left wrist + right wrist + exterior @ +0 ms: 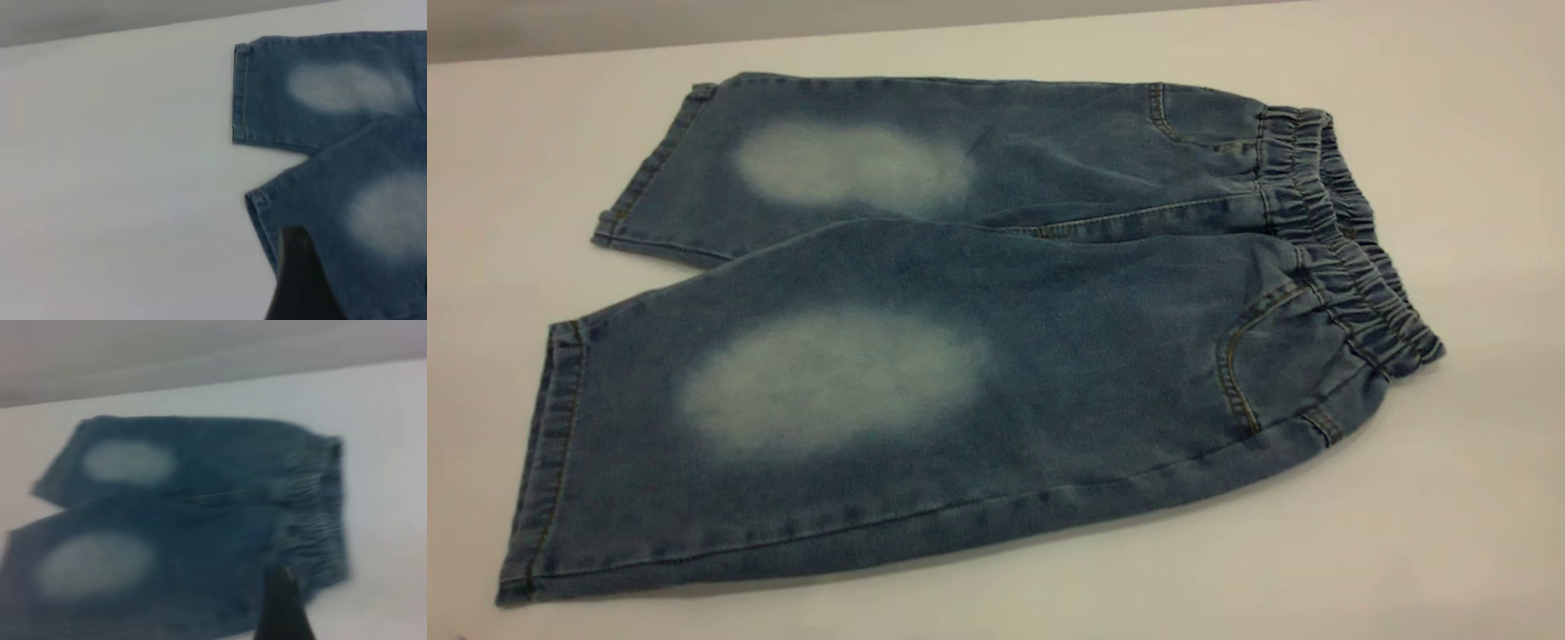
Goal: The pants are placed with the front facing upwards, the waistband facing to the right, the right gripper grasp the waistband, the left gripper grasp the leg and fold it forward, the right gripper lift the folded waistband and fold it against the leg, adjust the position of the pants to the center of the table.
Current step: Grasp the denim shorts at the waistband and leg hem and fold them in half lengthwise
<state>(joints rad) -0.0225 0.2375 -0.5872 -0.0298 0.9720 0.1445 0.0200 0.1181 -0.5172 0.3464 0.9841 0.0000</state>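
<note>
The pants (960,338) lie flat and front up on the table (1449,498), legs toward the left. The gathered waistband (1352,249) is at the right. Neither gripper appears in the exterior view. In the left wrist view my left gripper (360,273) hovers over the near leg (360,220) by its hem; one dark finger (300,280) shows, with nothing held. In the right wrist view my right gripper (350,620) hangs near the waistband (317,513); a single dark finger (283,610) shows, with nothing beside it.
The white table extends well past the pants on all sides (120,187). Its far edge meets a grey wall (560,27) behind the pants.
</note>
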